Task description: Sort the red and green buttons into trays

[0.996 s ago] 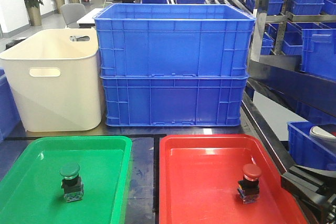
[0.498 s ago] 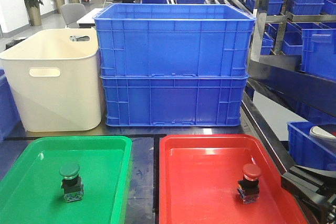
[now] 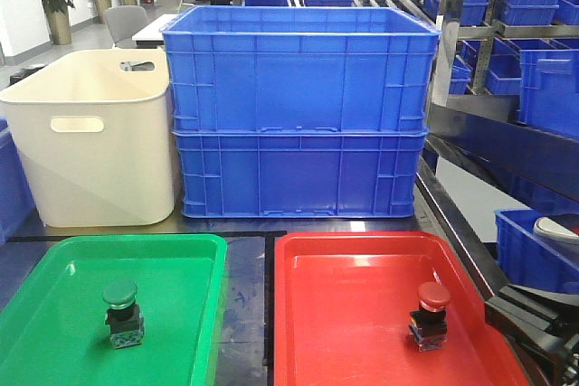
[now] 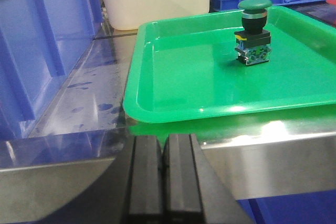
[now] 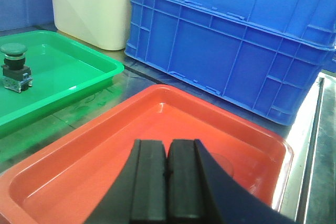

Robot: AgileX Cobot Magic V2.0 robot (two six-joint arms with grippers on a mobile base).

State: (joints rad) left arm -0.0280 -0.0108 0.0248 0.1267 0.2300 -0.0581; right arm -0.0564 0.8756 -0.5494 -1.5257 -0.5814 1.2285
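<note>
Your green button (image 3: 120,313) stands in the green tray (image 3: 194,264), red button (image 3: 431,315) in the red tray (image 3: 362,259); both tools, left (image 4: 163,174) and right (image 5: 168,179), are clenched, empty.

Bright, even indoor light from overhead fills all three views — colours look saturated. The glossy green tray (image 4: 173,85) shows soft sheen and mirrors onto the steel bench (image 4: 273,145), where a white glare patch sits near its edge. The green button (image 4: 253,32) casts a faint shadow. Both wrist views blur slightly — the near dark tools are softest.
</note>
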